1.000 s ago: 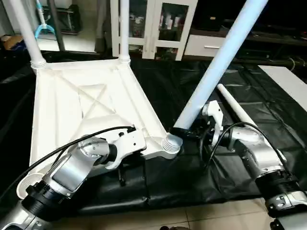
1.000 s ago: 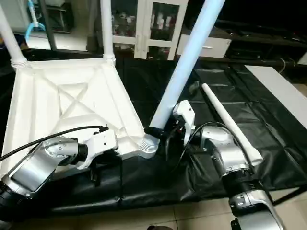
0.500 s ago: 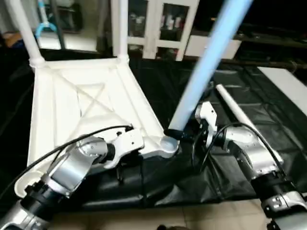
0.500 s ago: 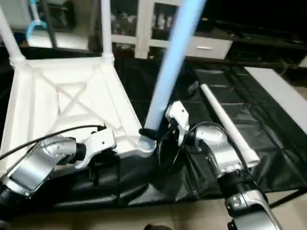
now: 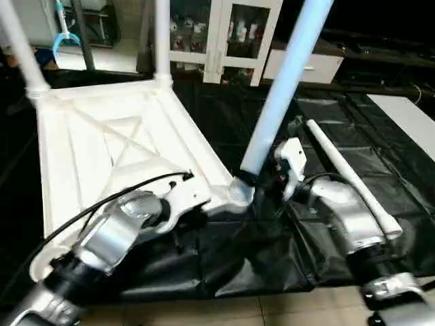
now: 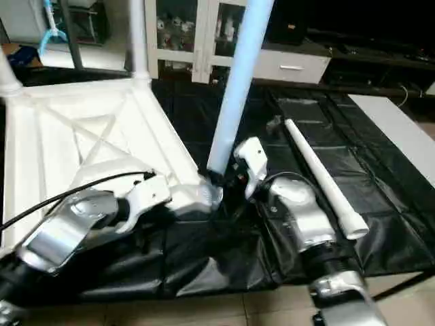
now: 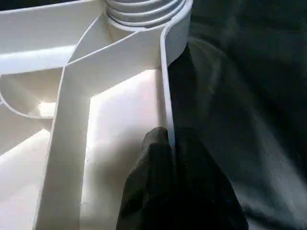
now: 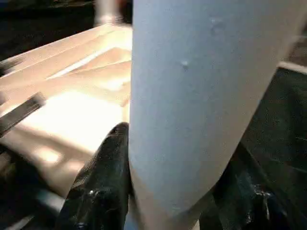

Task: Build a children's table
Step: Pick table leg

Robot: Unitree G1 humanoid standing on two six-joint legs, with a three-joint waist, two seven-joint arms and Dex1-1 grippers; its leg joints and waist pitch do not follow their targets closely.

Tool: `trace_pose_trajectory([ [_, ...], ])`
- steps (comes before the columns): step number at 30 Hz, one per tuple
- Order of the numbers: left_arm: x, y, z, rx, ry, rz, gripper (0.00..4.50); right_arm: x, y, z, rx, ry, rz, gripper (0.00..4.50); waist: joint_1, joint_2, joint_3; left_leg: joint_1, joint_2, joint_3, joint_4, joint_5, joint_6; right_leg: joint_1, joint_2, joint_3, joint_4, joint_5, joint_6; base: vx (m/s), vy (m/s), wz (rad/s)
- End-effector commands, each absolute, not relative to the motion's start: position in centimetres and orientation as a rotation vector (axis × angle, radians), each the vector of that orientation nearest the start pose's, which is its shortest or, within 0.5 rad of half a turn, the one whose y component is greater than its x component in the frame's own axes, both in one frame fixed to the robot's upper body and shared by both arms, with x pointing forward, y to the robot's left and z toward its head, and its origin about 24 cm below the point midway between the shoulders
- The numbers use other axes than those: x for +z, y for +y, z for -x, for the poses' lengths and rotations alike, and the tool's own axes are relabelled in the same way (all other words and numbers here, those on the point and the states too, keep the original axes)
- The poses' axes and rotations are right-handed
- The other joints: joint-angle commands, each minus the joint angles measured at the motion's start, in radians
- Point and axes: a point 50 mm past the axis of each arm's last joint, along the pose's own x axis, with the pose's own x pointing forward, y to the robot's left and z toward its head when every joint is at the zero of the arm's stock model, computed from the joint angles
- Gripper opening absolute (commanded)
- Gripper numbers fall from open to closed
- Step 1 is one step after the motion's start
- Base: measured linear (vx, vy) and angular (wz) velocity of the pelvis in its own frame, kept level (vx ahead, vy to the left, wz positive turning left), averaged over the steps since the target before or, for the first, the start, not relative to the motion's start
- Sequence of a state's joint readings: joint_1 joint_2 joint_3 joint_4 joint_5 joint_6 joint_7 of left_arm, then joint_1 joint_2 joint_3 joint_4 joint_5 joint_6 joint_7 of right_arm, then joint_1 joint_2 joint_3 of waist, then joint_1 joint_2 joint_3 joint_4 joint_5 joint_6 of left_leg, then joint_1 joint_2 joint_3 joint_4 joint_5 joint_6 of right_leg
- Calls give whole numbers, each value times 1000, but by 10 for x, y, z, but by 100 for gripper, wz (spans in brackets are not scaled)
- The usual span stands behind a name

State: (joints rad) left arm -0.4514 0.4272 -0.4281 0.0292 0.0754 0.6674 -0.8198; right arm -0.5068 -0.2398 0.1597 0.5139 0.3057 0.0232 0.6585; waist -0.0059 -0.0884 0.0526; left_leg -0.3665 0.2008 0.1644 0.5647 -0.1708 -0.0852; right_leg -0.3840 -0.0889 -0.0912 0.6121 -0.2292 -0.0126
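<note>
Lying upside down on the black-covered desk [image 5: 353, 156], the white tabletop [image 5: 102, 156] shows its X-ribbed underside, and everything else is placed here from that tabletop. Two legs already stand upright in its far corner sockets: one far leg [image 5: 162, 37] at the far right corner, another far leg [image 5: 17, 44] at the far left corner. At the near right corner socket [image 5: 239, 192], a third leg [image 5: 282, 81] rises steeply, leaning a little away from the tabletop, with its lower end at the ribbed socket mouth. The right tool [image 5: 262, 187] grips this third leg just above the socket; the right wrist view shows a black finger [image 8: 103, 182] pressed against each side of the tube. The left tool [image 7: 171, 158] is pinching the tabletop's thin near edge wall close beside that same socket, one finger [image 7: 148, 182] inside the rim and the other outside over the black cover. The fourth leg [image 5: 343, 173] lies flat on the desk to the right of the tabletop, well apart from it, beyond the right forearm [image 5: 340, 221]. The near left corner socket [image 5: 42, 261] sits open, partly behind the left forearm [image 5: 112, 238]. White cabinets [image 5: 224, 34] stand beyond the tabletop's far edge.
</note>
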Motion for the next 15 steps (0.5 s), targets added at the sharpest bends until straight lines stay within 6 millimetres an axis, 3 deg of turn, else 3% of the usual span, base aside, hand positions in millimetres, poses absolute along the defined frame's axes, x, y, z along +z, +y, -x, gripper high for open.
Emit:
trace_pose_trajectory([
  [1, 84, 99, -289, -1051, 456, -486, 0, 7, -188, -320, 395, 382, 74, 184, -3, 15, -42, 6, 36, -15, -78, -409, -45, 13, -55, 57, -104, -383, -106, 0, 0, 0],
  [4, 90, 90, -292, -1012, 450, -423, 0, 1, -190, -321, 256, 406, 71, 184, -6, 23, -43, 8, 39, -9, -77, -375, -41, 12, -52, 61, -97, -303, -128, 0, 0, 0],
  [5, 91, 87, -292, -1000, 449, -411, 0, -1, -190, -322, 220, 414, 81, 184, -9, 20, -45, 4, 39, -8, -78, -358, -42, 16, -50, 60, -94, -273, -129, 0, 0, 0],
  [6, 93, 83, -296, -925, 463, -394, 0, -3, -195, -324, 62, 426, 126, 184, -9, 20, -46, 3, 38, -8, -76, -354, -41, 17, -48, 59, -91, -263, -130, 0, 0, 0],
  [7, 95, 80, -298, -886, 466, -387, 0, -3, -197, -324, -23, 415, 147, 184, -13, 21, -45, 6, 38, -5, -74, -343, -51, 11, -47, 63, -89, -239, -134, 0, 0, 0],
  [8, 97, 76, -300, -842, 462, -375, 0, -2, -199, -324, -114, 396, 151, 184, -15, 18, -50, 7, 36, -3, -72, -319, -58, 14, -45, 63, -85, -207, -136, 0, 0, 0],
  [9, 97, 76, -300, -840, 462, -375, 0, -2, -199, -324, -118, 395, 151, 184, -15, 19, -49, 8, 36, -1, -70, -310, -61, 13, -45, 65, -84, -191, -136, 0, 0, 0],
  [10, 102, 66, -302, -809, 448, -338, 0, -1, -197, -323, -240, 353, 138, 184, -7, 17, -49, 20, 34, 7, -65, -308, -57, 3, -43, 67, -89, -175, -137, 0, 0, 0],
  [12, 105, 61, -301, -805, 446, -323, 0, -1, -195, -323, -281, 338, 124, 184, 21, 12, -44, 38, 29, 29, -55, -282, -37, -9, -29, 80, -90, -124, -142, 49, -7, 22],
  [13, 106, 58, -302, -801, 442, -315, 0, -2, -193, -323, -303, 336, 111, 184, 19, 11, -40, 30, 27, 31, -57, -288, -31, -7, -26, 82, -89, -130, -136, 37, 3, 22],
  [15, 107, 55, -301, -805, 438, -309, 0, -1, -187, -324, -339, 319, 80, 184, 26, 11, -51, 16, 29, 27, -58, -225, -29, 14, -25, 83, -74, -88, -106, 30, 14, 1],
])
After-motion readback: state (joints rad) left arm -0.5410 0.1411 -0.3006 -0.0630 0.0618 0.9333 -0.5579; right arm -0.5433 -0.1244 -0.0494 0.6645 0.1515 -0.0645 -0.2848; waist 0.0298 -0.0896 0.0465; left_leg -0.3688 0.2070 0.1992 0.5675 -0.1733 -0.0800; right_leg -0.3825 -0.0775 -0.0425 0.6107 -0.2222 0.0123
